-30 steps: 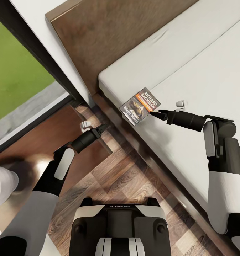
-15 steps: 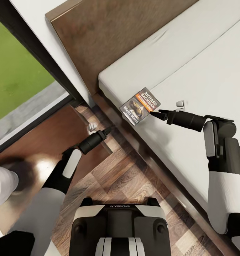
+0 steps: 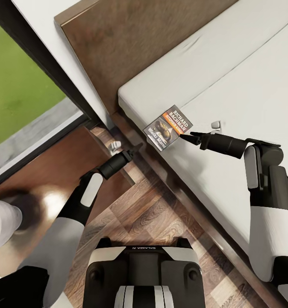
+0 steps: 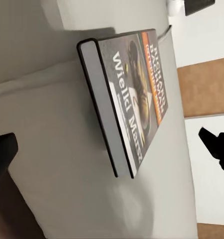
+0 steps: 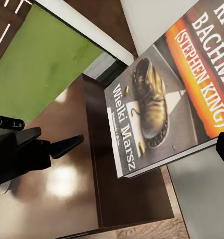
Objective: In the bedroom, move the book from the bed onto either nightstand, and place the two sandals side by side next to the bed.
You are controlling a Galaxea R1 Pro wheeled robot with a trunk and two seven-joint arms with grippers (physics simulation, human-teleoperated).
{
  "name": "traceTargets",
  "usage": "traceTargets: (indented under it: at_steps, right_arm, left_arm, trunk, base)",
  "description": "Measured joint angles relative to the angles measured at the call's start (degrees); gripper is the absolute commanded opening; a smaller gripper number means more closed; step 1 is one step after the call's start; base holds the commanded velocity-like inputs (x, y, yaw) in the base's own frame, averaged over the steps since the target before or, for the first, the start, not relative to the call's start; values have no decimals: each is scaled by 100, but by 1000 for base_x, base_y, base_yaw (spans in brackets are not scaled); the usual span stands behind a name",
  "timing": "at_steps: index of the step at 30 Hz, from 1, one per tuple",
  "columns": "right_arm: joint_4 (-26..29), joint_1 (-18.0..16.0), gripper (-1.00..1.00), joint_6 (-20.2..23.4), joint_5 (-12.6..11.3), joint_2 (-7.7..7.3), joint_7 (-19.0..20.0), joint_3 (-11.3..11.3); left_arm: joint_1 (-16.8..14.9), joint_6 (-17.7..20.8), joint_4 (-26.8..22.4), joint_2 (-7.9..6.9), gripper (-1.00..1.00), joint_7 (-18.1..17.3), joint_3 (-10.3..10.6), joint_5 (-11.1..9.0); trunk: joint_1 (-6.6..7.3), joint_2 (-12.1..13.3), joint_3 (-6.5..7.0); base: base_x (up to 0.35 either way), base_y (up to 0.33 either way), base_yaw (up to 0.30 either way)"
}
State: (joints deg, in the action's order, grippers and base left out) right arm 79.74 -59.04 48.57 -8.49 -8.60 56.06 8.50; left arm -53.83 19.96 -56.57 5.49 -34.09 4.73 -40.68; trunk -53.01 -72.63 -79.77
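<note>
- One book (image 3: 168, 127) lies on the light-grey mattress of the bed (image 3: 246, 98), at its edge, with a corner jutting past the edge toward the nightstand (image 3: 54, 171).
- Right claw (image 3: 187, 137) has its tips at the book's right-hand long edge; I cannot tell whether its fingers are apart or together.
- Left claw (image 3: 137, 148) hangs above the gap between nightstand and bed, fingers apart, pointing at the book's bottom edge.
</note>
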Motion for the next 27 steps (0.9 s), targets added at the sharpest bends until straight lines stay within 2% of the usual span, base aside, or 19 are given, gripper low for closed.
traceTargets:
  at_steps: [5, 9, 15, 20, 22, 27]
  right_arm:
    - [-2, 0, 100, -10, 0, 0, 0, -1]
    - [-2, 0, 100, -97, 0, 0, 0, -10]
    - [-2, 0, 100, -103, 3, 0, 0, -4]
    - [-2, 0, 100, -104, 5, 0, 0, -2]
    - [26, -7, 100, -116, -11, -47, 63, 8]
    - [11, -15, 100, -119, -13, -23, 22, 21]
  left_arm:
    - [-74, -4, 125, 3, 100, -2, -2, -1]
    - [-314, -18, 497, 5, 100, -8, -2, 1]
    - [-475, -39, 774, 5, 100, -9, -7, -2]
    - [-683, -295, 1146, 13, 100, -7, -8, 0]
    - [-748, -328, 1080, -52, 100, -33, -73, -22]
    - [-819, -318, 957, -214, 100, -16, -157, -11]
  trunk:
    - [0, 0, 0]
    - [0, 0, 0]
    - [0, 0, 0]
    - [0, 0, 0]
    - [0, 0, 0]
    - [0, 0, 0]
  base:
    - [0, 0, 0]
    - [0, 0, 0]
    - [0, 0, 0]
    - [0, 0, 0]
    - [0, 0, 0]
    - [0, 0, 0]
